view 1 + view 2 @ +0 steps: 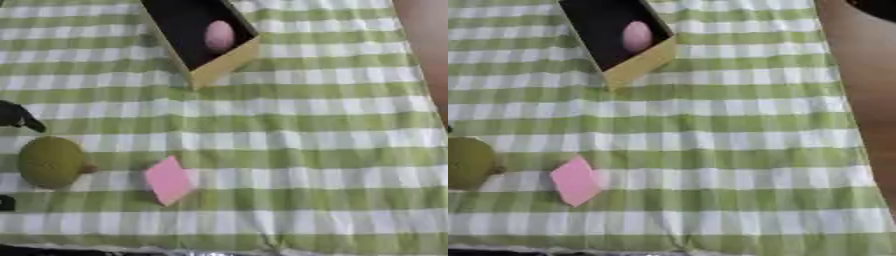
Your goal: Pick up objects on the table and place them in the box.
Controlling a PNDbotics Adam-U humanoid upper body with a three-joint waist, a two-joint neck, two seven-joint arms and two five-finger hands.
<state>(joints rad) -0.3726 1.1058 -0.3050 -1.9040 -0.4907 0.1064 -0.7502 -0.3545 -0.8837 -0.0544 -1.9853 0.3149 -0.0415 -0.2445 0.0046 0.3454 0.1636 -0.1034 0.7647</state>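
Olive-green fruit (52,162) just below left hand (17,116), beside pink pad (168,180).

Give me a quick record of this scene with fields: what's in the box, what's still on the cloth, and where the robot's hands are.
surface: green and white checked cloth
box: open, dark inside, tan wall, at the far side
in box: pink egg-shaped object
still on cloth: yellow-green round fruit with a short stem, near left; pink square pad just right of it, apart from it
left hand: dark fingers at the left edge above the fruit, not touching it; open or shut unclear
right hand: not in view
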